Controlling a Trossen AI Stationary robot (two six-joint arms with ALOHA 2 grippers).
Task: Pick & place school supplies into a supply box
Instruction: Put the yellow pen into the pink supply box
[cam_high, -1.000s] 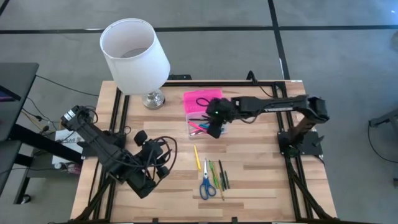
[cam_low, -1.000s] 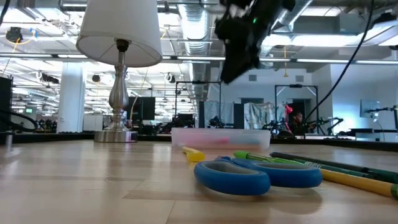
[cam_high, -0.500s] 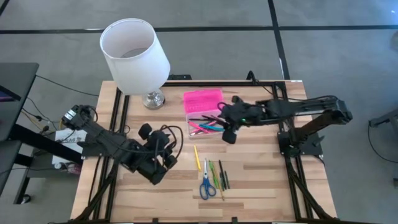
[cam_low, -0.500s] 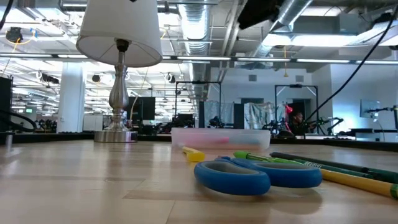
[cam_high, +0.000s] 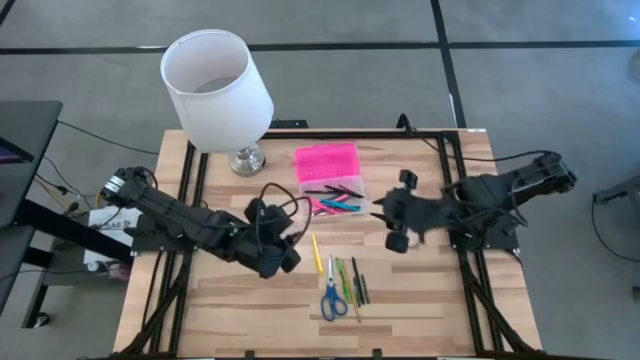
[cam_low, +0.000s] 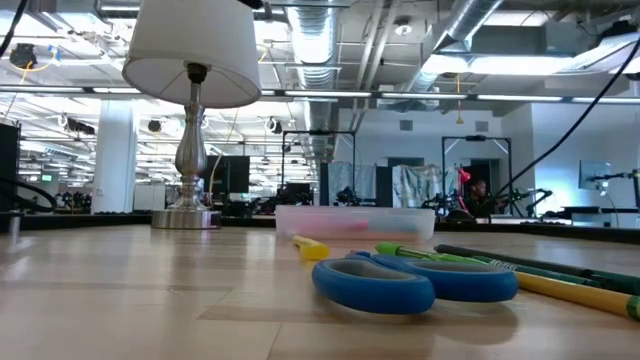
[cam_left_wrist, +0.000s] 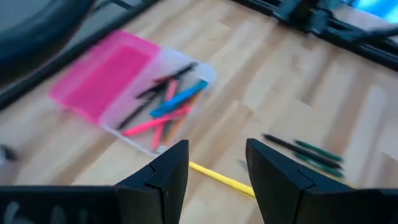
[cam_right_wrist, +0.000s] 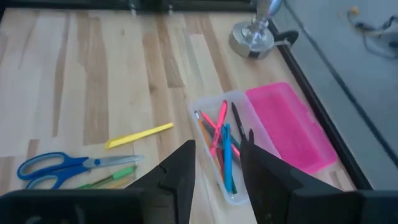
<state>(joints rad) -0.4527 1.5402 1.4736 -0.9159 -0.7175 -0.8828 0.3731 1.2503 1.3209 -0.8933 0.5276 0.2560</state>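
Box: the supply box (cam_high: 330, 180) lies open, pink lid flat beside its clear base, between the two grippers and nearer the lamp (cam_high: 218, 90) than either.
Already in: several pens, pink, blue and dark, lie in the clear base (cam_right_wrist: 224, 146).
Left out: a yellow pencil (cam_high: 316, 252), the blue-handled scissors (cam_high: 331, 297), and a few green and dark pens (cam_high: 352, 282) lie on the table (cam_high: 430, 300), just beyond the left gripper's tips and beside the right gripper, on the same side as the box.
Progress: by my judgement partly done; about half the visible supplies are boxed, the rest wait.
Left gripper: the left gripper (cam_high: 283, 255) hangs near the yellow pencil, fingers (cam_left_wrist: 168, 171) parted with the pencil in view between them on the table below, holding nothing.
Right gripper: the right gripper (cam_high: 395, 238) is off to the box's side, fingers (cam_right_wrist: 180, 171) apart, empty, touching nothing.
Next: likely a reach for the yellow pencil, the closest loose piece to the left gripper.
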